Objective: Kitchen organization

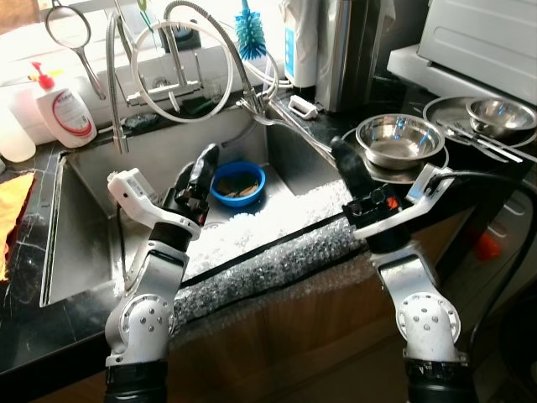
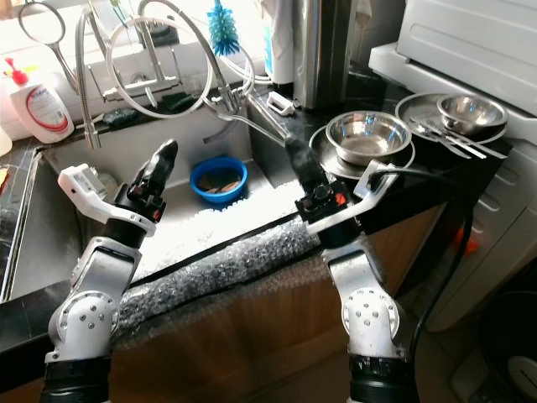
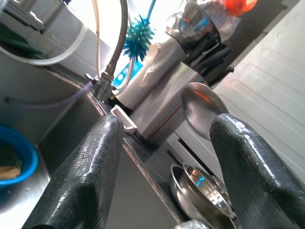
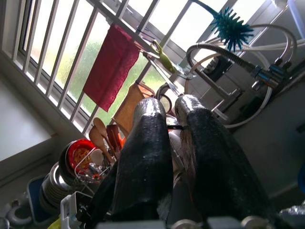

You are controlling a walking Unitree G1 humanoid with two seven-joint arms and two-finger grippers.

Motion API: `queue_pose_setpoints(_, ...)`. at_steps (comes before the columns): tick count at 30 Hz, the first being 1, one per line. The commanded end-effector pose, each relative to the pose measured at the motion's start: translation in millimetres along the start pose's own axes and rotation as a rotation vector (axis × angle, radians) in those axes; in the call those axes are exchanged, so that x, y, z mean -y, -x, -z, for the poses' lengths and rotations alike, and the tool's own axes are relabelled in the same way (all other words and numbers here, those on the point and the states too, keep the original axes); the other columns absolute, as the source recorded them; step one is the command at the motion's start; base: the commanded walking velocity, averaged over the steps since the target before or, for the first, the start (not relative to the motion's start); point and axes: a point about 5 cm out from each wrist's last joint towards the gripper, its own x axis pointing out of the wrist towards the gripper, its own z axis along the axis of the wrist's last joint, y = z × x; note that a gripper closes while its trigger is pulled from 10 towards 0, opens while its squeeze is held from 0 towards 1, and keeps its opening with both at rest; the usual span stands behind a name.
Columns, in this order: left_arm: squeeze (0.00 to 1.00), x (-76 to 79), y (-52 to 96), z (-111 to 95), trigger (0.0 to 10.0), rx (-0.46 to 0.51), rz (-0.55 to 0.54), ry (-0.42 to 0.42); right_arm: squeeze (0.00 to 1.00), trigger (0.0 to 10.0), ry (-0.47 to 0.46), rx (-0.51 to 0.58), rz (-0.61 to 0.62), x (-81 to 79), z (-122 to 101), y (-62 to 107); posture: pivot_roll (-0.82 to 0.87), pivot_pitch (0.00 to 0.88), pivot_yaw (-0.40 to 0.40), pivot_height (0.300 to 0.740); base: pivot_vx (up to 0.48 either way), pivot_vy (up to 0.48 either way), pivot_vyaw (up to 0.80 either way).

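Note:
A blue bowl (image 1: 237,182) with something brown in it sits at the back of the steel sink (image 1: 92,235). My left gripper (image 1: 205,159) is raised over the sink just left of that bowl; its fingers (image 3: 95,162) stand open with nothing between them. Over the sink's right rim my right gripper (image 1: 340,151) points up and away, its fingers (image 4: 147,143) shut on the handle of a metal spoon. Right of it on the black counter a steel bowl (image 1: 399,138) rests on a plate. A second steel bowl (image 1: 501,113) sits on a plate with utensils further right.
A looped faucet hose (image 1: 180,50) and a blue bottle brush (image 1: 249,34) stand behind the sink. A white soap bottle (image 1: 63,109) and a yellow cloth (image 1: 13,210) are at the left. Bubble wrap (image 1: 277,260) covers the sink's front edge. A white appliance (image 1: 478,42) stands at the right.

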Motion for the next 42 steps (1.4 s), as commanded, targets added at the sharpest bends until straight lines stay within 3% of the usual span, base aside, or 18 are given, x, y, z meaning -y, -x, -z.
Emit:
queue_pose_setpoints(1,0.00,6.9,1.9,0,10.0,-0.004,0.039,0.014,0.00,10.0,-0.007,-0.011,-0.061,-9.6,1,-3.7,-0.21,0.000,0.103,0.740,0.000,0.000,0.00)
queue_pose_setpoints(12,0.00,27.5,4.4,18,10.0,-0.058,0.123,0.116,0.00,10.0,-0.062,-0.089,-0.122,-13.9,19,2.6,-0.19,0.000,0.098,0.740,0.000,0.000,0.00)
queue_pose_setpoints(36,0.00,32.0,2.0,18,10.0,-0.062,0.139,0.141,0.00,10.0,-0.075,-0.191,-0.173,-18.3,37,9.0,-0.19,0.000,0.096,0.740,0.000,0.000,0.00)
queue_pose_setpoints(37,0.00,32.2,2.0,18,9.0,-0.060,0.139,0.145,0.00,10.0,-0.075,-0.193,-0.173,-18.6,38,9.4,-0.19,0.000,0.096,0.740,0.000,0.000,0.00)
queue_pose_setpoints(38,0.00,32.2,2.1,18,2.5,-0.060,0.140,0.145,0.00,10.0,-0.074,-0.194,-0.174,-18.7,38,9.5,-0.19,0.000,0.096,0.740,0.000,0.000,0.00)
queue_pose_setpoints(39,0.00,32.2,2.3,18,0.0,-0.060,0.140,0.146,0.00,10.0,-0.074,-0.196,-0.174,-18.8,38,9.5,-0.19,0.000,0.096,0.740,0.000,0.000,0.00)
queue_pose_setpoints(42,0.00,32.2,2.5,18,0.0,-0.060,0.142,0.146,0.00,10.0,-0.072,-0.198,-0.174,-18.6,39,9.5,-0.19,0.000,0.095,0.740,0.000,0.000,0.00)
